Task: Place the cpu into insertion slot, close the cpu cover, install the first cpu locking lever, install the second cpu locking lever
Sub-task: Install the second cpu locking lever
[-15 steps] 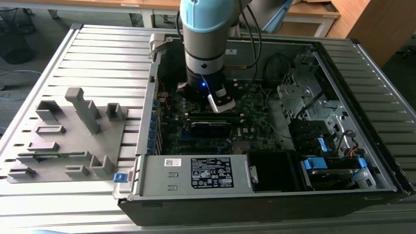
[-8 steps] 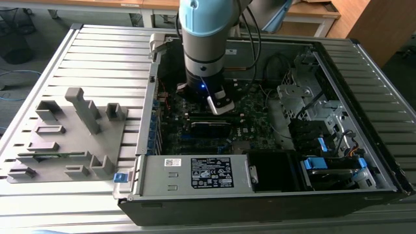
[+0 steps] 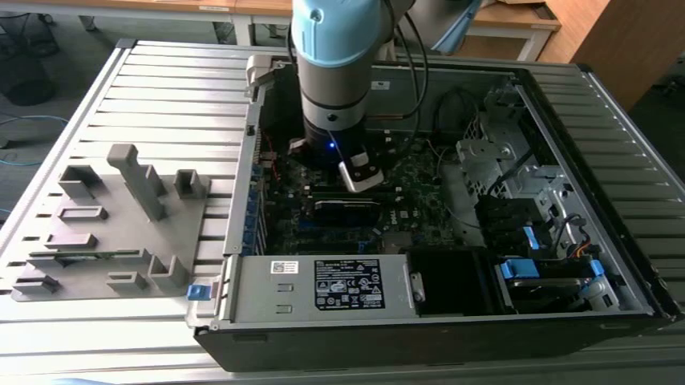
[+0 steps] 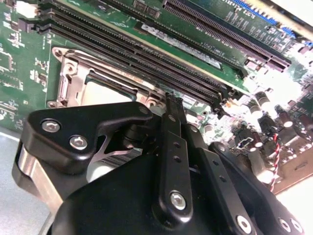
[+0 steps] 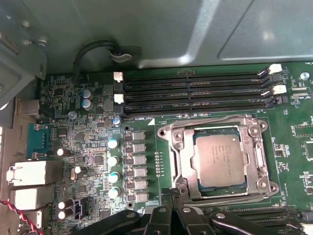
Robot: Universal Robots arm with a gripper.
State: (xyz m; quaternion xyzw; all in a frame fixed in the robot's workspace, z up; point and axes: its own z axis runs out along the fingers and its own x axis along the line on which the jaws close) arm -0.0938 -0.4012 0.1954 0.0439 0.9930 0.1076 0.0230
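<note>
While closed, one cpu cover (image 5: pixel 217 161) frames one cpu (image 5: pixel 221 160).

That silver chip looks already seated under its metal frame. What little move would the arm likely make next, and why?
Probably a slight shift toward the socket's edge to press a locking lever: the chip sits in the socket with the frame down over it, and the gripper hangs just beside it, holding nothing.

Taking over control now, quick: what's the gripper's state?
Gripper: fingers shut, holding nothing, beside the insertion slot; cpu already seated.
</note>
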